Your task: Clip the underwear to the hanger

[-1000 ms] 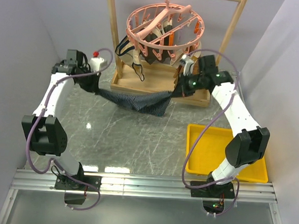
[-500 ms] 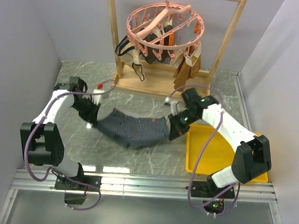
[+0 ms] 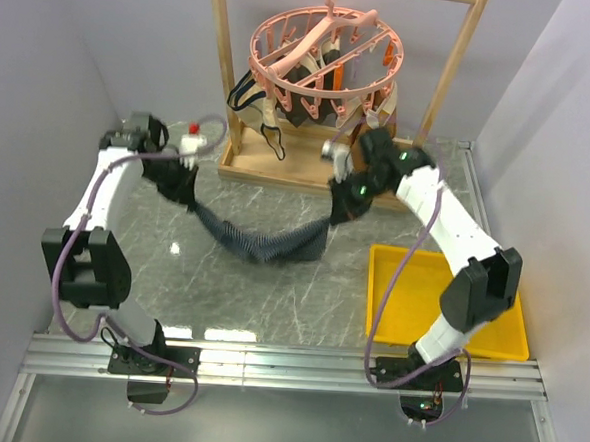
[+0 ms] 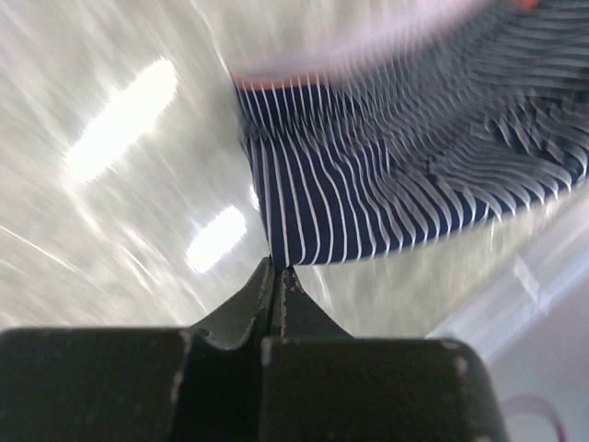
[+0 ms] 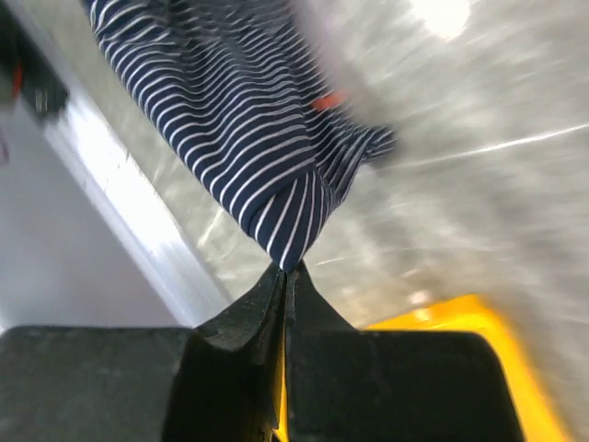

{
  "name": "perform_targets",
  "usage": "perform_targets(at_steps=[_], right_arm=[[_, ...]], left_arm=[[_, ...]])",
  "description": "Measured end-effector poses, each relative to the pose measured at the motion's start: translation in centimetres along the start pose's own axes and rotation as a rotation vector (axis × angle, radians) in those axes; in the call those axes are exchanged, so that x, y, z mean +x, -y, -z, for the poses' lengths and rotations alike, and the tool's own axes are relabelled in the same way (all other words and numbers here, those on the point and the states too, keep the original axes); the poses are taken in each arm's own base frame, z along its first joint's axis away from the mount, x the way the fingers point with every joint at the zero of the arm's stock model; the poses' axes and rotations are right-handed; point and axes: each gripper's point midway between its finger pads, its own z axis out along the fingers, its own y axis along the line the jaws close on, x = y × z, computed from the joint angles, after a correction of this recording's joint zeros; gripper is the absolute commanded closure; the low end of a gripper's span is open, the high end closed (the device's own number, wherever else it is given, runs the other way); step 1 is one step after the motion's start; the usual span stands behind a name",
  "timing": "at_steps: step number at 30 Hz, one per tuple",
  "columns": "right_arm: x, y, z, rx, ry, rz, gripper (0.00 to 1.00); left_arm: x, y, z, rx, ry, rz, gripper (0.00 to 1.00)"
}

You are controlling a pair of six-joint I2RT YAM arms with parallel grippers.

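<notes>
The underwear [image 3: 264,242], dark navy with thin light stripes, hangs stretched between my two grippers above the table, sagging in the middle. My left gripper [image 3: 189,197] is shut on its left corner; in the left wrist view the striped cloth [image 4: 386,184] runs out of the closed tips [image 4: 276,269]. My right gripper [image 3: 336,208] is shut on its right corner; in the right wrist view the cloth [image 5: 239,138] comes out of the closed tips [image 5: 287,269]. The round pink hanger [image 3: 326,48] hangs from the wooden rack above and behind the underwear, with garments clipped to its pegs.
The wooden rack frame [image 3: 224,66] stands on a wooden base tray [image 3: 278,167] at the back. A yellow tray [image 3: 450,301] lies at the right front, also seen in the right wrist view [image 5: 460,318]. Grey walls close in on both sides.
Both grippers have lowered the underwear slightly and moved it a little away from the rack. A second ago it was held higher and stretched wider by the rack base.
</notes>
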Motion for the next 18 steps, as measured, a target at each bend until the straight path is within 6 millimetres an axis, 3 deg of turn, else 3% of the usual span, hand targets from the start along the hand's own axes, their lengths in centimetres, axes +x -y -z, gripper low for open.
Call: perform_targets(at_steps=[4, 7, 9, 13, 15, 18], right_arm=[[-7.3, 3.3, 4.6, 0.086, 0.191, 0.016, 1.0], [-8.9, 4.4, 7.1, 0.129, 0.27, 0.021, 1.0], [-8.7, 4.0, 7.7, 0.127, 0.285, 0.025, 1.0], [-6.1, 2.9, 6.1, 0.09, 0.234, 0.01, 1.0], [-3.7, 2.6, 3.8, 0.059, 0.164, -0.016, 1.0], [1.2, 2.3, -0.8, 0.005, 0.006, -0.069, 1.0]], left_arm=[[-7.3, -1.8, 2.2, -0.05, 0.192, -0.019, 1.0], [-10.6, -2.0, 4.1, -0.078, 0.307, -0.04, 1.0], [-11.4, -1.7, 4.8, -0.082, 0.35, -0.055, 1.0], [-9.2, -0.9, 3.7, -0.063, 0.323, -0.045, 1.0], [-6.8, -0.8, 1.9, -0.042, 0.265, -0.023, 1.0], [-1.2, -0.7, -2.0, -0.004, 0.116, 0.04, 1.0]])
